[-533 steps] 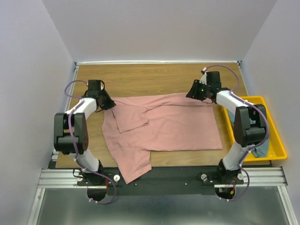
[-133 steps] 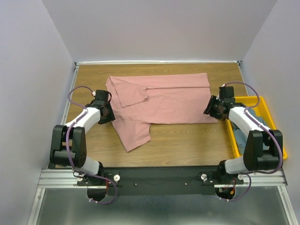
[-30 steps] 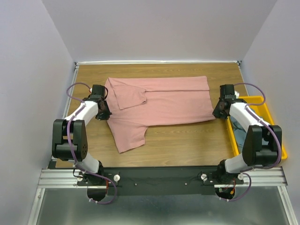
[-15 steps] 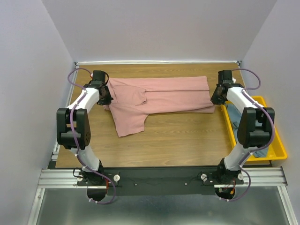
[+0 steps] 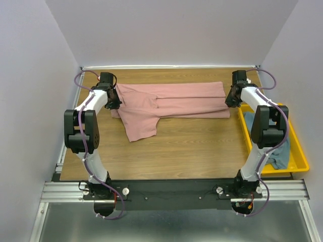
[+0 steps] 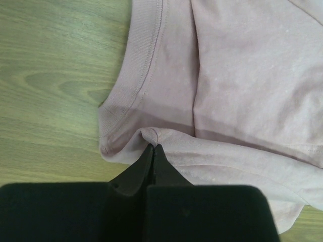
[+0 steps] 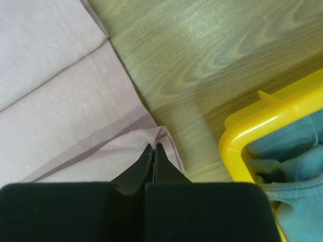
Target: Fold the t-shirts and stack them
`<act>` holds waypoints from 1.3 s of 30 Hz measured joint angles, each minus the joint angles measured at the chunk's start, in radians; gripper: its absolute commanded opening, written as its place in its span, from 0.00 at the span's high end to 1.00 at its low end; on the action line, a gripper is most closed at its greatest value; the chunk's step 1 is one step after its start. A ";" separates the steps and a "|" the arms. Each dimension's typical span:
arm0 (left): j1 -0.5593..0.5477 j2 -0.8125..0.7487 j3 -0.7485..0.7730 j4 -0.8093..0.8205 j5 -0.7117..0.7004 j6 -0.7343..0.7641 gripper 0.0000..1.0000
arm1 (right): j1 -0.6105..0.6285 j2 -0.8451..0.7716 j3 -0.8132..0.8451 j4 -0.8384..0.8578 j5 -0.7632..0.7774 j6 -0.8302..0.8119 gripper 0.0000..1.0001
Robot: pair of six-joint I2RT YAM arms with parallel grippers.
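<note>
The dusty-pink t-shirt (image 5: 171,101) lies folded lengthwise across the far half of the table, one sleeve (image 5: 141,123) sticking out toward me at the left. My left gripper (image 5: 114,103) is shut on a pinch of its cloth near the collar (image 6: 146,55), the fingertips meeting at the fold (image 6: 153,146). At the other end my right gripper (image 5: 228,101) is shut on the hem corner (image 7: 160,135). The blue-grey t-shirt (image 5: 277,151) lies crumpled in the yellow bin.
The yellow bin (image 5: 298,151) stands along the table's right edge, its corner (image 7: 242,131) close beside my right gripper. Purple-grey walls close in the table on three sides. Bare wooden tabletop (image 5: 192,151) stretches between the shirt and the arm bases.
Both grippers have carried the shirt's near edge away from me over the last second, folding it onto the far half. The shirt is now a narrower strip.
</note>
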 measured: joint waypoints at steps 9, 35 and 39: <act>0.035 0.021 0.001 0.012 0.047 0.000 1.00 | 0.000 0.040 0.034 -0.008 0.010 0.000 0.99; 0.036 0.092 0.006 0.123 0.065 -0.009 0.77 | 0.000 0.160 0.099 0.012 0.027 0.011 0.61; 0.037 0.060 -0.016 0.143 0.053 -0.013 0.52 | -0.001 0.145 0.094 0.012 0.027 0.002 0.51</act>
